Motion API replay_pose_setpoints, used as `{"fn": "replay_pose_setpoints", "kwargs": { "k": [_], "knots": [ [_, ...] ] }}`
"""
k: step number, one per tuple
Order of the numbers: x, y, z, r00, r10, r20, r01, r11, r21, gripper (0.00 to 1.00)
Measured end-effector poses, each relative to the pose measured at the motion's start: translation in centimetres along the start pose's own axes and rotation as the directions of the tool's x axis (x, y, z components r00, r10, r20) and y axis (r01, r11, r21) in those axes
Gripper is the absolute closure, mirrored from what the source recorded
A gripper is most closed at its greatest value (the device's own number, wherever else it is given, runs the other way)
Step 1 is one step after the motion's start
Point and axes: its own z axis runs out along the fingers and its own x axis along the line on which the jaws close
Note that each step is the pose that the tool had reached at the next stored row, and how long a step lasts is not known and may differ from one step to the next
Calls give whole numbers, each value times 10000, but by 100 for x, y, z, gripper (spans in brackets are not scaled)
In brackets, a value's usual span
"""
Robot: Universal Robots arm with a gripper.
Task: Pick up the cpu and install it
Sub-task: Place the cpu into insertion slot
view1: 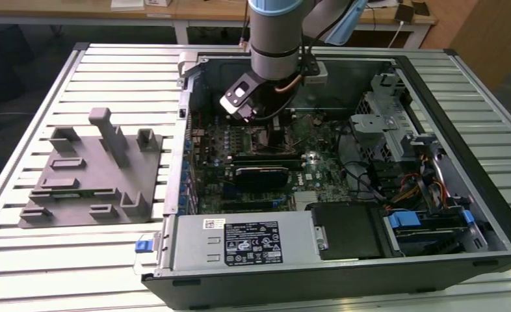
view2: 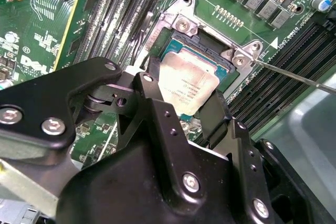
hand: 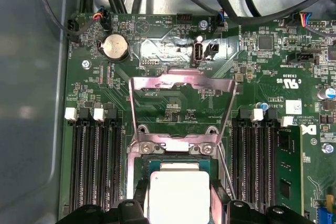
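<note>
Now the cpu (view2: 189,80) sits clamped in the tool (view2: 181,92) over the socket (view2: 212,52).

A robotics lab: robot arm (view1: 277,39) over an open PC case (view1: 325,287) on a slotted metal table (view1: 108,71), desks (view1: 205,12) behind.

Bright even light, with white glare on the cpu (hand: 178,195) top.
</note>
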Motion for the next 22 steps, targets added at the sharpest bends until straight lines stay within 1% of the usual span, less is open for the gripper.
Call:
{"fn": "replay_pose_setpoints", "kwargs": {
  "k": [8, 16, 22],
  "knots": [
    [0, -3, 10, 10000, 2, 2, -2, 10000, 1, 46],
    [25, -7, 24, 10000, 1, 1, -1, 10000, 0, 46],
    [26, -11, 36, 10000, 13, 5, -13, 10000, 3, 46]
  ]
}}
